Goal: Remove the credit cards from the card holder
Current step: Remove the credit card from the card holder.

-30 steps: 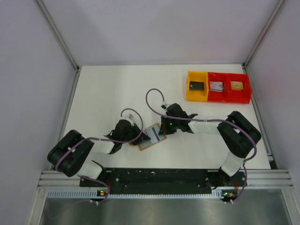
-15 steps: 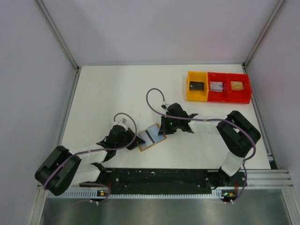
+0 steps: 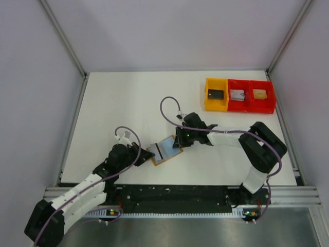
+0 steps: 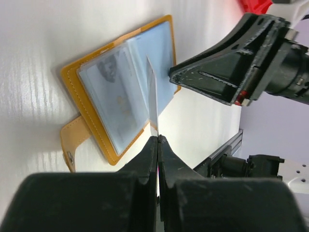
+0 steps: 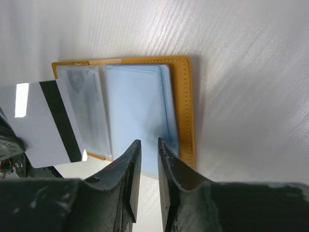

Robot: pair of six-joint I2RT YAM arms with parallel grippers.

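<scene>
Card holder (image 5: pixel 135 106), tan, lying open on tabletop (image 3: pixel 128 103) between the arms; one credit card (image 5: pixel 46 121) grasped on edge by clenched left pincer (image 4: pixel 158 141) above its pages; right pincer (image 5: pixel 148 145) slightly parted, holding nothing.

Left end of credit card (image 5: pixel 29 125) past picture edge
</scene>
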